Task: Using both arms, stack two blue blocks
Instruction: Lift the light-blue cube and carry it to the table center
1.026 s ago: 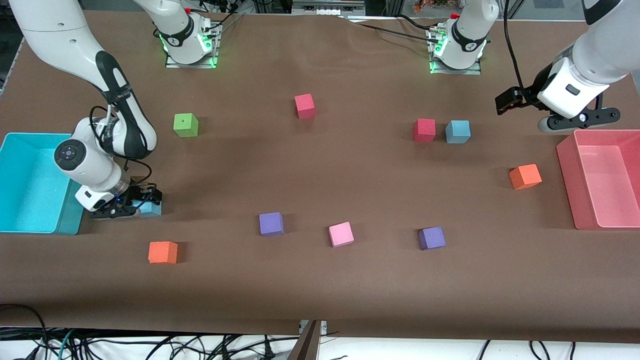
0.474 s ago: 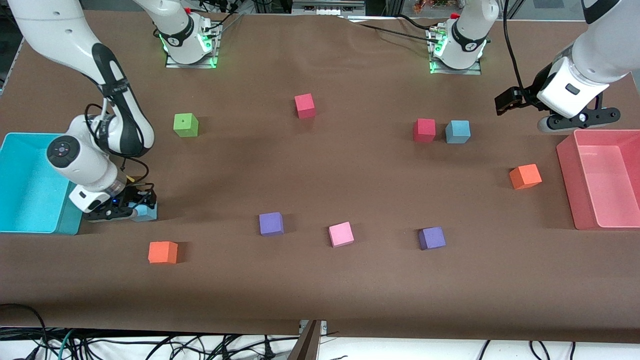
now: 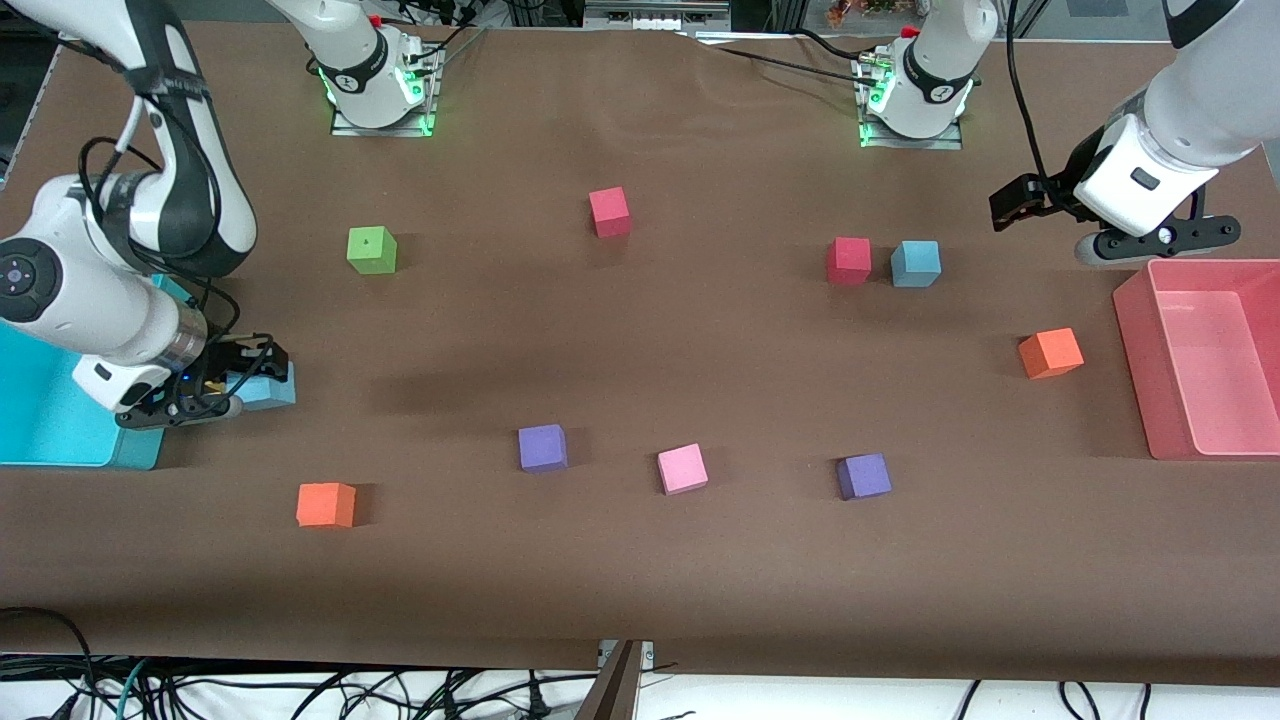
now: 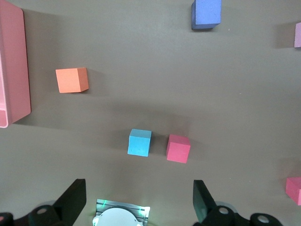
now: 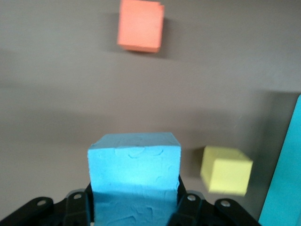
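Fingers of the right gripper (image 3: 243,385) now clamped on a blue block (image 3: 266,386), lifted off the table (left gripper (image 3: 1040,200) fingers spread, unmoved).

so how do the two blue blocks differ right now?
One blue block is clamped in the right gripper, beside the cyan bin at the right arm's end; the other blue block lies free on the table, beside a red block toward the left arm's end.
The held one appears lifted off the table; the free one rests flat, with the open left gripper waiting above the table near the pink bin.
Both look alike in colour and size.
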`<state>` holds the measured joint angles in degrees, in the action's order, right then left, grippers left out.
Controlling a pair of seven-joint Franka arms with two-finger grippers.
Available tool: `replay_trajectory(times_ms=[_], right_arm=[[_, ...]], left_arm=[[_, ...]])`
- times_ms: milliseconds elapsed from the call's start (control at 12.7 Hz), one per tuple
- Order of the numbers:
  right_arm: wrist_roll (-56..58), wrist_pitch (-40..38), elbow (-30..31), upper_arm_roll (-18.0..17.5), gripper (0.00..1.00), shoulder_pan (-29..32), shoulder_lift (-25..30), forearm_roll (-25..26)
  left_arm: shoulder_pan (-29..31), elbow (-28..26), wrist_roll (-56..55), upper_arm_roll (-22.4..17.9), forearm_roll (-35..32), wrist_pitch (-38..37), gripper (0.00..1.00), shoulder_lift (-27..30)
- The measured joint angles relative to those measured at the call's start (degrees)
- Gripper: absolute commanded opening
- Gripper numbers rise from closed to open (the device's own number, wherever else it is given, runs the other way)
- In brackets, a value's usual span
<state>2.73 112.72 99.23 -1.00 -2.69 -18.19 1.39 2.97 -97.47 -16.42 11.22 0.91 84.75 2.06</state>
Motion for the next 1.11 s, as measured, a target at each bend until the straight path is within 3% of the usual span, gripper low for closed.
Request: replay_trajectory(times_ms=[158,395,553,868,1105], right_arm=[[-8.54,-5.46,-3.43,-3.06,0.19,-3.09,-0.01,-0.08],[-19.25,-6.05,-4.89,-7.76,0.19,-10.31,-1.54,-0.19],[-29.04,-5.63,-7.95,-11.21,0.19,-14.78,-5.48,-0.17],[-41.73,-1.64,-18.38,-12.32,0.20,-24.10,-17.51,-0.12],[-43.68,5.64,-20.70,-12.34,0.20,-27.75,-24.35,0.61]], left_arm=[[-0.01,0.06,0.00,0.32,0.00,0.00,1.00,0.00],[-0.03,0.17,0.00,0.76,0.00,0.00,1.00,0.00],[-0.04,0.23,0.00,0.78,0.00,0.00,1.00,0.00],[-0.04,0.30,0.00,0.79,-0.05,-0.01,1.00,0.00],[-0.04,0.31,0.00,0.83,-0.21,-0.01,1.00,0.00]])
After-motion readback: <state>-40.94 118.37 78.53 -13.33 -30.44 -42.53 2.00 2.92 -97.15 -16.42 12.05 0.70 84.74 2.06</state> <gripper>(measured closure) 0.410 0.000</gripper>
